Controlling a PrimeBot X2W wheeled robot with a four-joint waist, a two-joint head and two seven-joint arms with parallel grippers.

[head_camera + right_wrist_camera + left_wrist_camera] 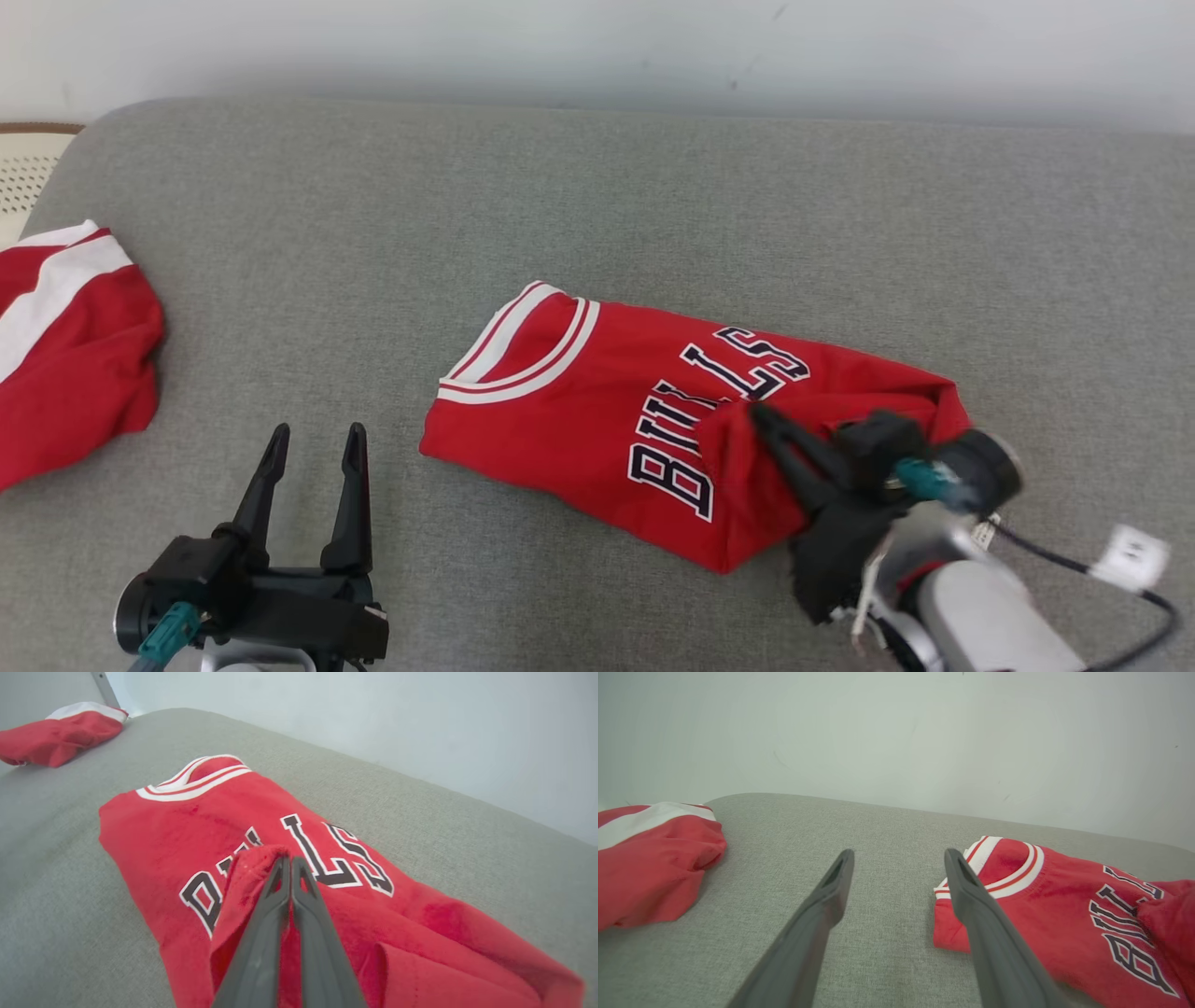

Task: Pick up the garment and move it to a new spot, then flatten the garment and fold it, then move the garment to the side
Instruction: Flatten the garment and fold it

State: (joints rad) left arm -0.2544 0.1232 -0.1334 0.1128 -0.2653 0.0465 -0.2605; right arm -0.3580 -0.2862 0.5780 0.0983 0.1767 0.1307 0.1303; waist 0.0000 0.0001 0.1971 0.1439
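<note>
Two red garments on one grey cushion (373, 233), two tools in view. Garment 1, the task one: red jersey (597, 401) with white-red striped neck trim and dark "BULLS" lettering, lying around the middle of the cushion, collar toward the robot's left, partly folded and rumpled at its right end. Right tool (761, 415) sits on the jersey's right half, fingers pressed together, pinching a raised fold of red cloth just over the lettering; the right wrist view shows the tips closed with fabric bunched at them. Left tool (317, 434) is at lower left, fingers spread wide, holding nothing, over bare cushion just left of the jersey's collar end, not touching it. Garment 2: red piece with a white stripe (65, 355), crumpled at the cushion's far left edge, well apart from the jersey. One dark cable (1074, 560) with one white tag (1130, 555) hangs off the right arm. Pale wall (560, 47) behind.
</note>
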